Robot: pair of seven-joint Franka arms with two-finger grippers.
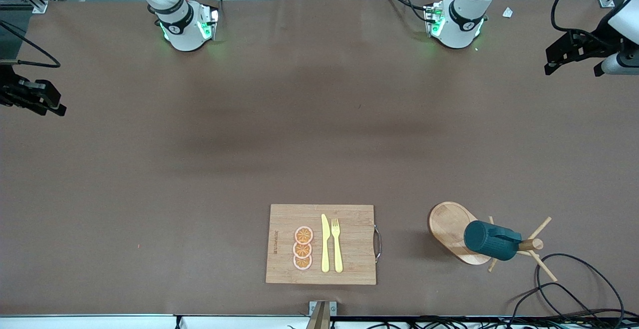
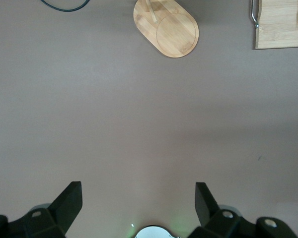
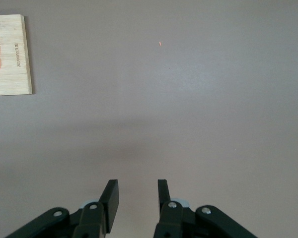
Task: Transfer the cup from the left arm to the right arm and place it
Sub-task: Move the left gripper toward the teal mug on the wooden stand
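Note:
The dark teal cup (image 1: 491, 240) hangs tilted on a peg of a wooden mug rack (image 1: 449, 224), close to the front camera toward the left arm's end of the table. My left gripper (image 1: 571, 62) hovers high at that end of the table, open wide with nothing in it (image 2: 138, 191). In the left wrist view the rack's oval base (image 2: 171, 29) shows and the cup is out of view. At the right arm's end of the table, my right gripper (image 1: 50, 107) hangs over bare tabletop. Its fingers stand apart, nothing between them (image 3: 138, 186).
A bamboo cutting board (image 1: 349, 244) beside the rack carries a yellow knife (image 1: 325, 243), a yellow fork (image 1: 337, 244) and three orange slices (image 1: 303, 248). Black cables (image 1: 574, 289) loop on the table close to the rack. Brown tabletop spreads between the arm bases and the board.

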